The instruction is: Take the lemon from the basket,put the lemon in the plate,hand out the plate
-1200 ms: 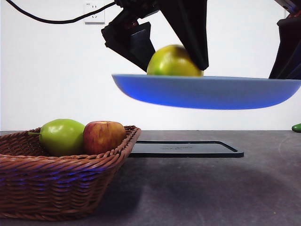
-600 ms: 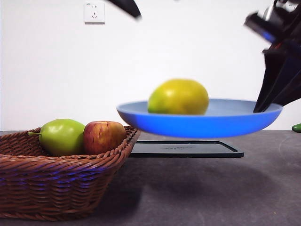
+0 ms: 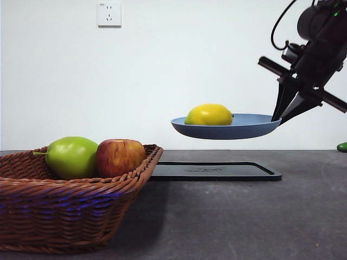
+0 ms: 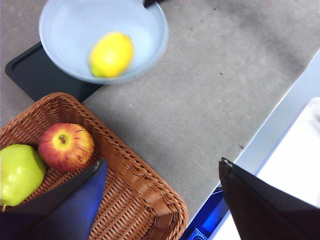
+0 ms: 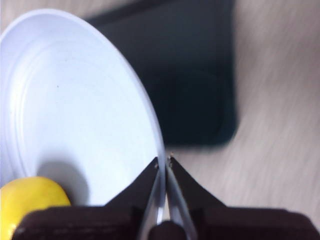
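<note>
Two fruits sit in the basket (image 3: 70, 203) at the left of my front view: a green pear (image 3: 71, 157) and, touching it on its right, a red apple (image 3: 119, 157). The basket rests on the grey table (image 3: 244, 216). To its right I see the black tray (image 3: 214, 171) lying flat on the table, just beside the basket's rim. Above the tray the plate (image 3: 225, 129) is held in the air, roughly level, well clear of the tray. The lemon (image 3: 209, 115) lies in the plate, toward its left half. At the plate's right edge the right gripper (image 3: 283, 115) comes down from the upper right corner; on my right wrist view its jaws are pinched narrow onto the plate's rim. The left gripper (image 4: 160, 172) hangs high above the basket's near edge, and on my left wrist view its jaws stand wide apart with nothing between them.
</note>
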Controlling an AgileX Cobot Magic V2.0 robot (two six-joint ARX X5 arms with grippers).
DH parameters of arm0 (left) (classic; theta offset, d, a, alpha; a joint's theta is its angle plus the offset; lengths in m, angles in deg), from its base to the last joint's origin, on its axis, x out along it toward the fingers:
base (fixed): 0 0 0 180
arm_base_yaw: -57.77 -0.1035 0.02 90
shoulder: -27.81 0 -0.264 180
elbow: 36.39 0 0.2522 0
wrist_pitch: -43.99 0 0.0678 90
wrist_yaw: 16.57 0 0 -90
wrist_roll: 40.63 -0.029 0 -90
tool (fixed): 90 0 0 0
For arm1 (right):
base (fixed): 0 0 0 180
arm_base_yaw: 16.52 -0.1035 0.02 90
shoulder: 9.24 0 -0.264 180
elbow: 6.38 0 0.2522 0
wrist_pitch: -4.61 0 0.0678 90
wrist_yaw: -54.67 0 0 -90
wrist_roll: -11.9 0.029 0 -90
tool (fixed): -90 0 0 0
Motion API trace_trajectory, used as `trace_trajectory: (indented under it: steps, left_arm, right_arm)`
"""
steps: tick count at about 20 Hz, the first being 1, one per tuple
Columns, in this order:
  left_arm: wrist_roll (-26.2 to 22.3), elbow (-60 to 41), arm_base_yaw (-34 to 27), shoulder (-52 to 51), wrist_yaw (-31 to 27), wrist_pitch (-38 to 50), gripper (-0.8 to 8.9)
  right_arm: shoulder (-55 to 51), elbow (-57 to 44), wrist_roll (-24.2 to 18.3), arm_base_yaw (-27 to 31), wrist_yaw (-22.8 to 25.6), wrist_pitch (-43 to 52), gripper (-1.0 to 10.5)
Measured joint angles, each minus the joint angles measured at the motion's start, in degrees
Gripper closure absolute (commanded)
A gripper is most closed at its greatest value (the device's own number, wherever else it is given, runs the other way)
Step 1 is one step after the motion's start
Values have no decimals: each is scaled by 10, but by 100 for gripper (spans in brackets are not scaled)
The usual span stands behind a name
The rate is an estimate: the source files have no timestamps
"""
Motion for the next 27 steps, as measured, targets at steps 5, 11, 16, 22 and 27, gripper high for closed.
trace_trajectory:
  steps: [5, 11, 16, 22, 27]
  left_arm:
    - [1, 0, 0, 0, -3, 0, 426]
    - [4, 0, 0, 0, -9, 2, 426]
    - [4, 0, 0, 0, -21, 12, 426]
    - [-2, 0, 0, 0, -39, 27, 426]
    - [-54, 0, -2, 5, -39, 80, 548]
  right_arm:
    - [109, 71, 2, 7, 2, 23, 943]
    - [159, 74, 2, 7, 10, 51, 912]
    - [169, 75, -5, 7, 38, 58, 731]
    - [150, 78, -30, 19, 38, 17, 689]
    - [7, 81, -103, 21, 38, -118, 748]
